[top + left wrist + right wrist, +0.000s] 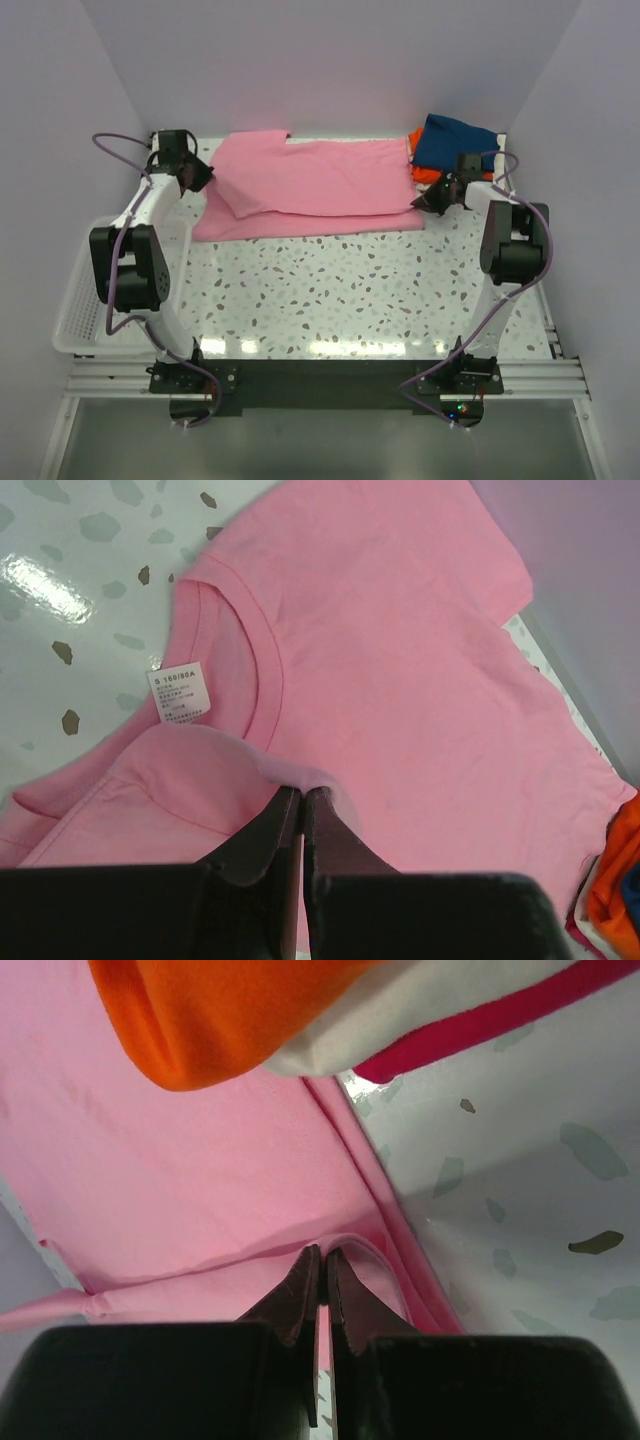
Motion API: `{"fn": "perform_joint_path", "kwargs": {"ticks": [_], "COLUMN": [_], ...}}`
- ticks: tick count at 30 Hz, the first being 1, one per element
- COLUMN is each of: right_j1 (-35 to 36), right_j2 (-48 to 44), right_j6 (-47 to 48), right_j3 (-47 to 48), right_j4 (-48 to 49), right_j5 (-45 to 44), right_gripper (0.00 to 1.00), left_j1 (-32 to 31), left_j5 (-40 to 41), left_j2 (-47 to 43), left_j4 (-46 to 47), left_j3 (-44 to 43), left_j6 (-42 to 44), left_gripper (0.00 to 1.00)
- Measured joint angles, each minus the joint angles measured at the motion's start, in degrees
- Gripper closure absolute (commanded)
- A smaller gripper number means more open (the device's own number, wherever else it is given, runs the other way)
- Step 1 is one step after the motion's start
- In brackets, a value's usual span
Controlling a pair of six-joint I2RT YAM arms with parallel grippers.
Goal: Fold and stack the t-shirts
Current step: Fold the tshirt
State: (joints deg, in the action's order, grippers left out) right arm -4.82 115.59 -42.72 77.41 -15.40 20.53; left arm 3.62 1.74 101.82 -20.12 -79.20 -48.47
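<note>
The step in hand looks to be the folding of the light pink t-shirt (320,185). It lies along the far edge of the counter (350,290), spread from left to right, with one long side already turned over onto the body.

The left tool (300,795) is at the neck end, and its fingers are pressed together on a raised fold of pink cloth, just beside the collar with its white label (180,693). The right tool (322,1252) is at the hem end and pinches the pink edge in the same way, close under the stack (450,145).

The stack sits in the far right corner, touching the pink shirt. It holds a navy blue shirt (460,140) on top, then an orange one (200,1020), a white one (400,1020) and a red one (500,1025).

I judge that the next move calls for both tools to open and let go of the folded-over cloth, then go to the shirt's near edge.

The white wire basket (75,310) stands at the left of the counter. In the part that shows, I see no shirt; the left arm hides the rest.
</note>
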Motion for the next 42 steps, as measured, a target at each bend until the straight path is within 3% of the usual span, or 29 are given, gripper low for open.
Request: {"fn": "perform_joint_path", "kwargs": {"ticks": [5, 8, 9, 12, 15, 21, 28, 34, 42], "right_j1": [-0.28, -0.55, -0.66, -1.14, -1.38, -1.18, 4.02, 10.21, 9.57], "right_j2": [0.31, 0.31, 0.31, 0.31, 0.28, -3.80, -18.99, -19.85, -17.59], "right_j6": [-0.17, -0.52, -0.52, -0.76, -0.57, 0.96, 4.59, 6.38, 8.13], "right_j3": [0.15, 0.15, 0.15, 0.15, 0.26, -2.05, -9.79, -10.69, -10.93], "right_j4": [0.11, 0.20, 0.26, 0.57, 0.59, 0.31, -0.68, -1.16, -3.45], "right_j5": [0.09, 0.26, 0.28, 0.63, 1.46, -0.22, -9.35, -13.33, -16.59], "right_gripper": [0.95, 0.71, 0.66, 0.47, 0.43, 0.43, 0.44, 0.46, 0.48], "left_j1": [0.00, 0.00, 0.00, 0.00, 0.07, -0.07, -2.89, -5.97, -6.51], "left_j5": [-0.46, -1.66, -2.36, -5.01, -8.07, -9.60, -1.20, 5.73, 14.05], "left_j2": [1.73, 2.86, 3.30, 5.20, 6.67, 4.83, -11.19, -19.06, -17.86], "left_j4": [0.92, 2.03, 2.49, 4.55, 6.62, 7.96, 5.03, 2.82, -1.05], "left_j3": [-0.92, -1.66, -2.03, -3.67, -5.11, -3.48, 12.28, 21.33, 25.79], "left_j6": [0.04, 0.17, 0.44, 1.77, 2.36, 2.56, -0.13, -2.36, -3.56], "left_gripper": [1.00, 0.80, 0.65, 0.43, 0.35, 0.35, 0.45, 0.49, 0.51]}}
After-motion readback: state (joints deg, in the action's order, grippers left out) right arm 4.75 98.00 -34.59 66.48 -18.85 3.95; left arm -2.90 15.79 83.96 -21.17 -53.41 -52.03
